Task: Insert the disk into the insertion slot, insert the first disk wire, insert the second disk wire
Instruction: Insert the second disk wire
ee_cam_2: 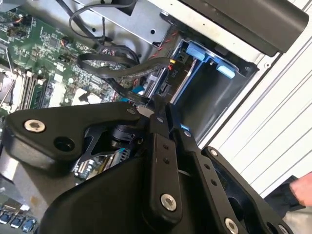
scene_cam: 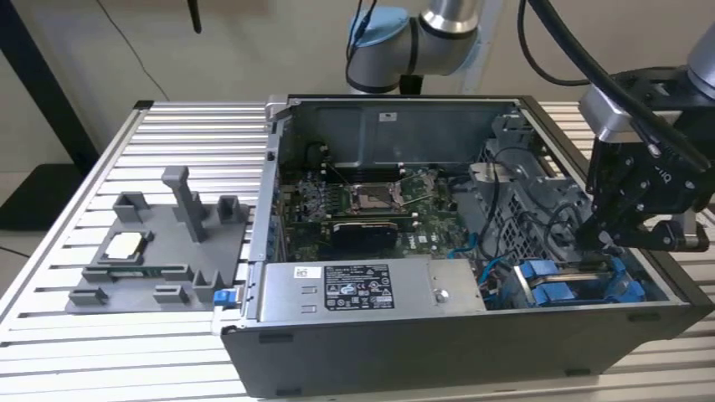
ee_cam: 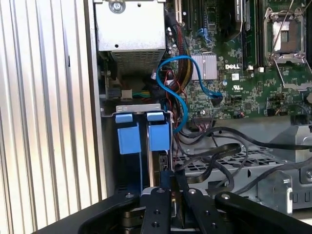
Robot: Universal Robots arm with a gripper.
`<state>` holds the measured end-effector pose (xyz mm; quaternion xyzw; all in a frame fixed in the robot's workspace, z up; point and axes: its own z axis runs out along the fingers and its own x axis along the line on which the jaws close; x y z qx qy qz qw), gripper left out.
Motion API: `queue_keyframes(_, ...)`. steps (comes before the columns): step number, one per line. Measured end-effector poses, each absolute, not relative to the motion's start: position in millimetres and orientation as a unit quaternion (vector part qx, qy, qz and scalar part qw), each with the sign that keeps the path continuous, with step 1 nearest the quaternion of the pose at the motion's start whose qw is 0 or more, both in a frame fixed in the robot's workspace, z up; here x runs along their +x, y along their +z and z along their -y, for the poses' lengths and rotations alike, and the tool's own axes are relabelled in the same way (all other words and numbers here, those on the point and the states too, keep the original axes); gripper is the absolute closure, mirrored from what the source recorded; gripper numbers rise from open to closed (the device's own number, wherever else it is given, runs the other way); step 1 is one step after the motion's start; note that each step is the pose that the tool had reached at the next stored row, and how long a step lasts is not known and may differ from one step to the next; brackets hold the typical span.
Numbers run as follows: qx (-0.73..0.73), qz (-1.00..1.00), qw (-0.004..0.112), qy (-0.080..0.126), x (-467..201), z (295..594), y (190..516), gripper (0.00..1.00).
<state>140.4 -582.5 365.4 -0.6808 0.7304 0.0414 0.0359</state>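
Note:
The disk [ee_cam: 159, 163] sits in the insertion slot at the corner of the open computer case [scene_cam: 447, 352], its blue carrier frame [ee_cam: 159, 136] beside a second blue carrier [ee_cam: 127, 139]. In the second wrist view the disk's rear end [ee_cam_2: 168, 78] faces me between blue rails [ee_cam_2: 197, 51]. My gripper [scene_cam: 605, 241] hangs over that bay at the exterior view's right. Its fingers [ee_cam_2: 161, 146] stand close together, shut on a black wire connector [ee_cam: 169, 176] right at the disk's rear. A flat black wire [ee_cam_2: 109, 66] loops away from it.
A grey power supply box [scene_cam: 357, 289] lies along the case's front, with the motherboard [scene_cam: 357, 201] behind it. A blue cable [ee_cam: 181, 92] curls beside the bay. A grey fixture tray [scene_cam: 156, 251] rests on the slatted table [scene_cam: 67, 335]. A hand [ee_cam_2: 303, 187] shows outside the case.

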Motion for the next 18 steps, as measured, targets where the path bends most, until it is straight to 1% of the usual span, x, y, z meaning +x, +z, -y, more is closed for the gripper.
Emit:
queue_keyframes(4,-0.684,-0.728,0.035,0.039,140,582,360,0.84)
queue_keyframes(14,-0.689,-0.723,0.051,0.023,140,581,348,0.84)
queue_keyframes(18,-0.689,-0.723,0.052,0.021,140,580,347,0.84)
